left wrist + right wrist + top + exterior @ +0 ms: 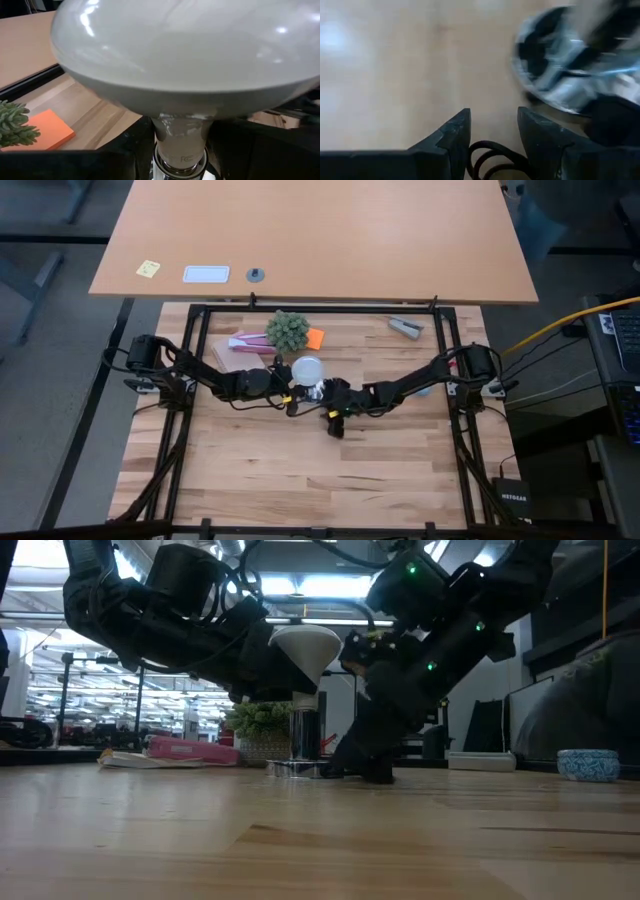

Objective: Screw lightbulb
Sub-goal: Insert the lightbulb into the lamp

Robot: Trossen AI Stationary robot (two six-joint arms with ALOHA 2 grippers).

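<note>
The lightbulb (307, 368) (305, 645) stands upright at the table's middle, white dome up. Its grey base (180, 167) is in the top of an upright socket post, which rises from the flat silver disc (293, 769) (570, 65) on the table. My left gripper (182, 157) (296, 385) comes from the left and is shut on the bulb below the dome. My right gripper (492, 132) (333, 425) slants down to the table just beside the socket, on its near side. It is open, and loops of the black cord (495, 157) show between its fingers. I cannot tell whether they touch the cord. My left gripper pinches the lightbulb's narrow neck (182, 132), just above the metal base, between its two fingers. The fingers (122, 152) come nearly level from the table's left and lie across the neck. The bulb stays upright with its base in the top of the socket post.
A small green plant (287, 330), an orange note pad (316, 338) and a pink packet (245, 340) lie behind the bulb at the far side. A grey tool (405, 327) lies far right and a blue bowl (588, 764) at the right. Bare wood lies toward the near edge.
</note>
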